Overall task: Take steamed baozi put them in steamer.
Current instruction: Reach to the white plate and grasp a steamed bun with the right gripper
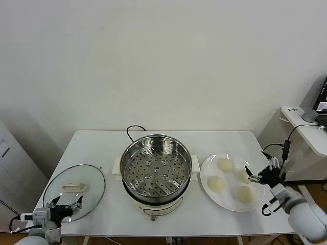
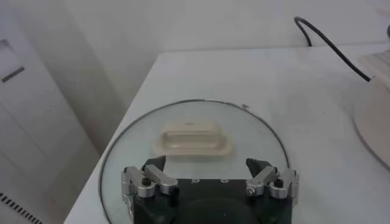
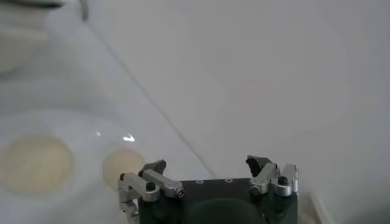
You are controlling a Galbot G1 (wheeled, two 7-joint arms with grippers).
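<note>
Several cream-white steamed baozi lie on a flat white plate (image 1: 230, 198) right of the steamer (image 1: 156, 168): one at the back (image 1: 225, 164), one toward the steamer (image 1: 216, 182), one at the front (image 1: 247, 194). The steamer is a shiny pot with a bare perforated tray inside. My right gripper (image 1: 254, 173) is moving open high over the plate's right side, holding nothing. The right wrist view shows the same open gripper (image 3: 210, 164) with two baozi (image 3: 35, 163) (image 3: 122, 165) off to one side. My left gripper (image 1: 66, 209) (image 2: 207, 165) hangs open over the glass lid's near edge.
The round glass lid (image 1: 74, 191) with its white handle (image 2: 190, 137) lies flat at the table's left. A black cable (image 1: 134, 130) runs from behind the steamer. A white side desk (image 1: 306, 127) stands to the right of the table. The table's front edge is near both arms.
</note>
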